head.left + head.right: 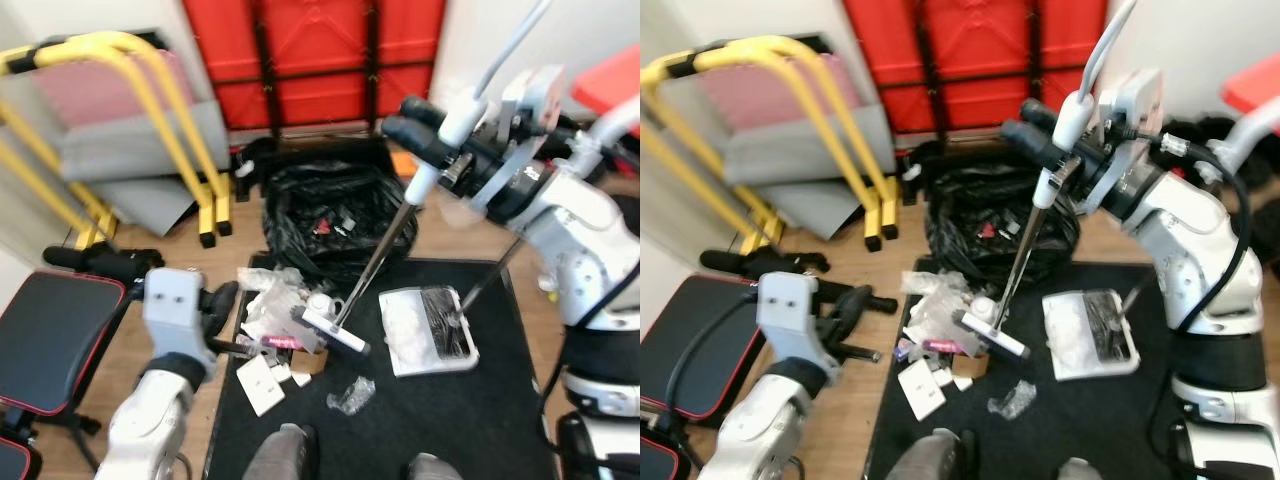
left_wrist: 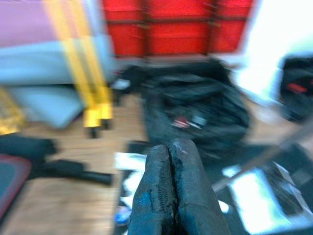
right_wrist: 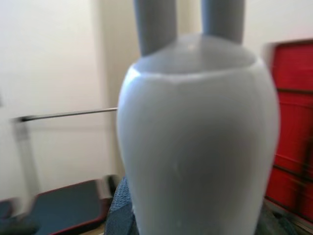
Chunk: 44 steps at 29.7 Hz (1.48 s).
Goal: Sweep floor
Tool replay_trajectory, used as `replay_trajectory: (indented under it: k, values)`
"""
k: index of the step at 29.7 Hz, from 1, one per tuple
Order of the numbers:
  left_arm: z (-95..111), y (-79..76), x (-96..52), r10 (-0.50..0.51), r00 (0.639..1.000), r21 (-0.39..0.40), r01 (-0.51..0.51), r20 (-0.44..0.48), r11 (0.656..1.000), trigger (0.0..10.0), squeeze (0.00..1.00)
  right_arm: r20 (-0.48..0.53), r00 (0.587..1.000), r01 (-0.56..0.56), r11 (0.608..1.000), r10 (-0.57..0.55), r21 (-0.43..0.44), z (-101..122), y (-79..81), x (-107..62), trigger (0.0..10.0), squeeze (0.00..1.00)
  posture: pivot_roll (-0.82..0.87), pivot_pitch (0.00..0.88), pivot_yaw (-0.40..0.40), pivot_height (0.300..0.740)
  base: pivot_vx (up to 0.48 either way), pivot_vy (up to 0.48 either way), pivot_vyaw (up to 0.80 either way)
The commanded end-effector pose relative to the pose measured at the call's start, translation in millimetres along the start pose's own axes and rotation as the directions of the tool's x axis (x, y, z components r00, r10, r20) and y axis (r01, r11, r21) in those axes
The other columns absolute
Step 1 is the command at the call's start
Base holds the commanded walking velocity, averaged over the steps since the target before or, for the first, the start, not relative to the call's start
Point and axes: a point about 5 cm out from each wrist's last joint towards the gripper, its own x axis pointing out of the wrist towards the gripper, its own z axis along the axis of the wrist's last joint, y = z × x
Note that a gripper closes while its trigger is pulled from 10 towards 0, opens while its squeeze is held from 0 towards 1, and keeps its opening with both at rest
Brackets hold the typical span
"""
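Right hand grips the broom handle; its wrist view shows the grey grip close. Left hand is pressed closed, empty.

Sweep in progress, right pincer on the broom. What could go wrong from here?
1. The broom head sits against the litter pile, and the dustpan lies off to the side on the black mat; a push could scatter scraps past it.
2. The clear wrapper lies apart from the pile and may get missed.
3. The right pincer grips the broom handle high up, so the head may wobble.
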Motion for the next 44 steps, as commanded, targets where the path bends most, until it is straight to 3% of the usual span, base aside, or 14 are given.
replay_trajectory:
  k: [1, 5, 13, 16, 22, 25, 33, 36, 39, 40, 41, 44]
  values:
    - [-4.5, 3.9, -2.4, 0.047, 0.999, -0.022, -0.047, -0.018, 0.999, 10.0, 0.00, 0.047, 0.995, -0.089, 0.995, 0.087, 0.040, 1.7, 12.0, 2.1, 10.0, 0.00, 0.00, 0.088, 0.062, 0.740, 0.000, 0.000, 0.80]
    - [-1.5, 3.9, 1.9, 0.048, 0.999, -0.027, -0.048, -0.005, 0.998, 10.0, 0.00, 0.021, 0.983, -0.183, 0.980, 0.182, 0.072, -7.9, 26.4, 2.5, 10.0, 0.00, 0.00, 0.070, 0.062, 0.740, 0.000, 0.000, 0.80]
    - [-3.4, 0.2, 4.5, 0.032, 0.999, -0.044, -0.032, -0.001, 0.999, 10.0, 0.00, 0.005, 0.981, -0.194, 0.978, 0.194, 0.083, -13.1, 29.6, 2.3, 10.0, 0.00, 0.00, 0.055, 0.060, 0.740, 0.000, 0.000, 0.80]
    - [-5.8, -3.9, 6.8, 0.005, 1.000, -0.059, -0.005, -0.004, 0.998, 10.0, 0.00, -0.002, 0.996, -0.091, 0.988, 0.092, 0.123, -27.2, 27.4, 8.7, 10.0, 0.00, 0.00, 0.026, 0.055, 0.740, 0.000, 0.000, 0.80]
    - [-7.7, -6.1, 5.8, -0.012, 1.000, -0.064, 0.011, -0.006, 0.998, 10.0, 0.00, -0.028, 0.999, -0.034, 0.990, 0.038, 0.136, -40.1, 29.7, 11.9, 10.0, 0.00, 0.01, 0.010, 0.053, 0.740, 0.000, 0.000, 0.78]
    - [-9.7, -6.5, 4.2, -0.020, 1.000, -0.069, 0.019, -0.009, 0.997, 10.0, 0.00, -0.060, 0.990, 0.133, 0.983, -0.126, 0.125, -47.0, 15.3, 14.5, 10.0, 0.00, 0.01, 0.012, 0.048, 0.740, 0.000, 0.000, 0.00]
    - [-10.9, -11.5, 3.1, -0.037, 0.999, -0.080, 0.037, -0.005, 0.996, 10.0, 0.00, -0.096, 0.963, 0.264, 0.958, -0.254, 0.115, -52.2, 2.7, 14.9, 10.0, 0.00, 0.01, 0.020, 0.040, 0.740, 0.260, 0.000, 0.20]
    - [-12.2, -12.5, 2.7, -0.041, 0.999, -0.082, 0.040, -0.007, 0.996, 10.0, 0.00, -0.093, 0.968, 0.242, 0.963, -0.232, 0.120, -53.6, 7.4, 17.1, 10.0, 0.00, 0.01, 0.021, 0.039, 0.740, 0.334, 0.000, 0.80]
    - [-12.9, -13.6, 2.6, -0.045, 0.999, -0.086, 0.044, -0.009, 0.995, 10.0, 0.00, -0.113, 0.990, 0.098, 0.987, -0.084, 0.126, -56.8, 29.7, 21.9, 10.0, 0.00, 0.01, 0.027, 0.040, 0.740, 0.337, 0.000, 0.53]
    - [-12.9, -13.6, 2.6, -0.045, 0.999, -0.086, 0.044, -0.009, 0.995, 10.0, 0.00, -0.113, 0.990, 0.098, 0.987, -0.084, 0.126, -56.8, 29.7, 21.9, 10.0, 0.00, 0.01, 0.027, 0.040, 0.740, 0.337, 0.000, 0.80]
    - [-13.4, -14.2, 2.4, -0.048, 0.999, -0.087, 0.047, -0.011, 0.995, 10.0, 0.00, -0.141, 0.990, 0.037, 0.989, -0.017, 0.141, -62.5, 42.0, 22.5, 10.0, 0.00, 0.00, 0.028, 0.042, 0.740, 0.334, 0.000, 0.80]
    - [-13.4, -15.0, 2.6, -0.051, 0.999, -0.088, 0.050, -0.011, 0.995, 10.0, 0.00, -0.152, 0.988, 0.032, 0.987, -0.008, 0.157, -65.6, 45.0, 22.6, 10.0, 0.00, 0.01, 0.028, 0.041, 0.740, 0.339, 0.000, 0.80]
